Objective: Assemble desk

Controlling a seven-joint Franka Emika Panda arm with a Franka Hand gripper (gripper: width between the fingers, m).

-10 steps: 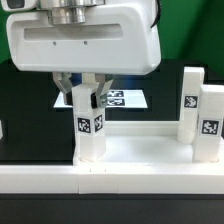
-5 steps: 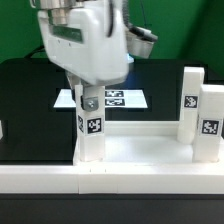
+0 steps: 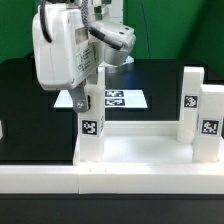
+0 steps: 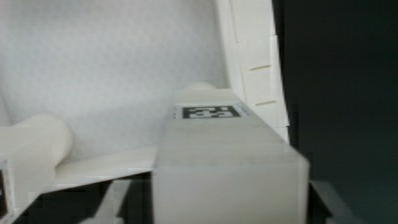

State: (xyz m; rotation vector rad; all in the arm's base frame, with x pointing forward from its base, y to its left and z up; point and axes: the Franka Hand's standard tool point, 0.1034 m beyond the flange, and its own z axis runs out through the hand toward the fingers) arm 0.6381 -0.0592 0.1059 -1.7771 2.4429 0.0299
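Observation:
The white desk tabletop (image 3: pixel 140 145) lies in front with its raised rim. A white leg (image 3: pixel 90 135) with a square marker stands upright at its near corner on the exterior view's left. My gripper (image 3: pixel 86 99) comes down over this leg's top, turned side-on, and is shut on it. In the wrist view the leg (image 4: pixel 217 160) fills the space between my fingers (image 4: pixel 118 200), its marker facing the camera. Two more legs (image 3: pixel 190 103) (image 3: pixel 210 125) stand at the exterior view's right. The tabletop's floor (image 4: pixel 107 70) shows beyond the leg.
The marker board (image 3: pixel 125 98) lies flat on the black table behind the tabletop. A long white rail (image 3: pixel 110 182) runs along the front edge. The tabletop's rim wall (image 4: pixel 249 50) rises close beside the held leg.
My gripper has turned about its vertical axis from facing the camera to side-on, and the leg's marker faces have turned with it. The other legs have not moved.

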